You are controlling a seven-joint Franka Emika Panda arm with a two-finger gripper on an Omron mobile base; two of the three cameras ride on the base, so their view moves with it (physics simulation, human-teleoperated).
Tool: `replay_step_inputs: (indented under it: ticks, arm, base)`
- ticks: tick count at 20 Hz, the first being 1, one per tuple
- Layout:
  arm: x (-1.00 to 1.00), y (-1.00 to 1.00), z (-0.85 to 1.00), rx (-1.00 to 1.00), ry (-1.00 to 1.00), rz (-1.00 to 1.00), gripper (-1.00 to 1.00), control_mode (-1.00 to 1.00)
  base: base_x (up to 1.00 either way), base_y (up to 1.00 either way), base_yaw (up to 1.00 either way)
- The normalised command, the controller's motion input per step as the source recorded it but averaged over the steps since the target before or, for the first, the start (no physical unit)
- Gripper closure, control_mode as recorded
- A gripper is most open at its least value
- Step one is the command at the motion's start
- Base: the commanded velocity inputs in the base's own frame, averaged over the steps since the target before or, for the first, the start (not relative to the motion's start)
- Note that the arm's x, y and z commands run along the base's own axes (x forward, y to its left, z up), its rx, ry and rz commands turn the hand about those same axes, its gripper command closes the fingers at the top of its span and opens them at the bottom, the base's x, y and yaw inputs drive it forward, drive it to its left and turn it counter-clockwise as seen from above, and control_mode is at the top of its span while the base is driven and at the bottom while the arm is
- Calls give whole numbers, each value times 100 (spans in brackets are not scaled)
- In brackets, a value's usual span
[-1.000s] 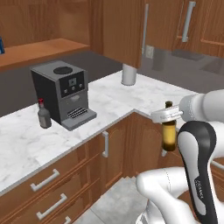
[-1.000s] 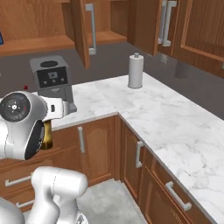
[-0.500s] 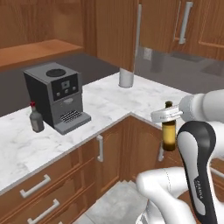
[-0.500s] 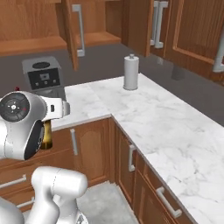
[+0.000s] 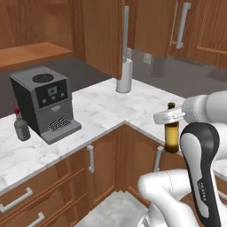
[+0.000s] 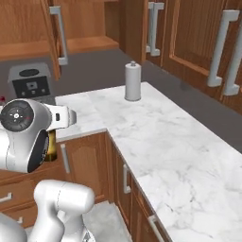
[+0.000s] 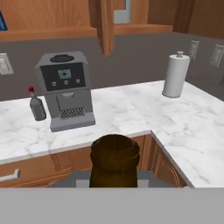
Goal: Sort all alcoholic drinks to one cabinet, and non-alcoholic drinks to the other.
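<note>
Beer bottle (image 5: 171,133) hangs upright between my gripper's (image 5: 170,116) jaws, clenched at its neck (clear of the counter (image 5: 106,106)).

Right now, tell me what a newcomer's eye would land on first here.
First the brown beer bottle, held upright in the gripper off the counter's corner. Then the grey coffee machine on the marble counter, with a small red-capped bottle standing at its left.
</note>
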Motion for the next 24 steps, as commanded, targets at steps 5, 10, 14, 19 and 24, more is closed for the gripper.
replay_step_inputs:
  ticks: [5,10,14,19,24]
  arm:
    - [0,0,0,0,0,0,100,100]
    - [0,0,0,0,0,0,100,100]
    - [0,0,0,0,0,0,100,100]
    - [0,0,0,0,0,0,100,100]
    - [0,0,0,0,0,0,100,100]
  base:
    - [56,-13,20]
    - [63,0,17]
    - [55,0,12]
    - [45,-5,11]
    - [29,-27,20]
